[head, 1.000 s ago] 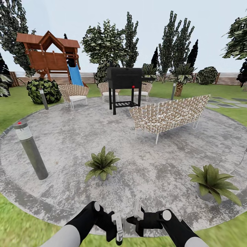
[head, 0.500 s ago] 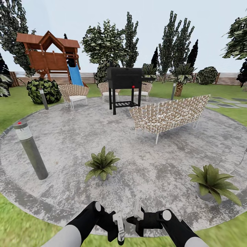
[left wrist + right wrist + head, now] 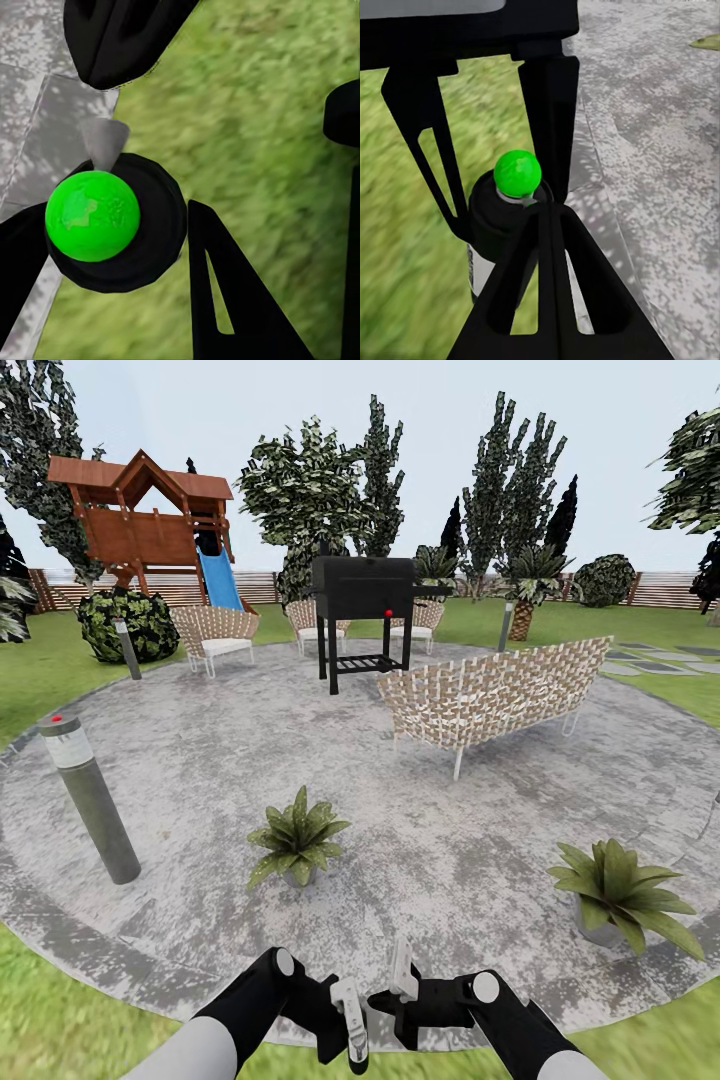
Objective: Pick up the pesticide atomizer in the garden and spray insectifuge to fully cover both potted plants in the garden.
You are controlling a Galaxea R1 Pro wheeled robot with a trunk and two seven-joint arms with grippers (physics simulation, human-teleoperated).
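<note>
The garden's round grey stone patio (image 3: pixel 400 800) spreads across the middle of the head view, ringed by green lawn (image 3: pixel 60 1010) and, far back, a brown slat fence (image 3: pixel 660 588). In the upper left stands a wooden play tower (image 3: pixel 145 520) with a blue slide (image 3: pixel 220 580). A woven sofa (image 3: pixel 500 695) sits right of centre, a black grill (image 3: pixel 363 610) behind it, and woven chairs (image 3: pixel 212 632) further back. A grey bollard lamp (image 3: pixel 88 800) rises at the left edge of the patio.

The two potted plants sit on the stone in the lower half of the frame: one (image 3: pixel 297 838) just left of centre, the other (image 3: pixel 618 890) at lower right, well apart from each other.

At the bottom centre both black arms meet over the patio's rim. The left claw (image 3: pixel 350 1025) points down; whether its fingers are apart or together cannot be told. The right claw (image 3: pixel 402 972) points up, its state also unclear here. In the right wrist view, the right claw (image 3: pixel 502 187) has its fingers together, with a green-topped black knob (image 3: pixel 516 174) beyond them, over grass beside the stone. The left wrist view shows a green-topped knob (image 3: pixel 93 216) over the lawn edge.
</note>
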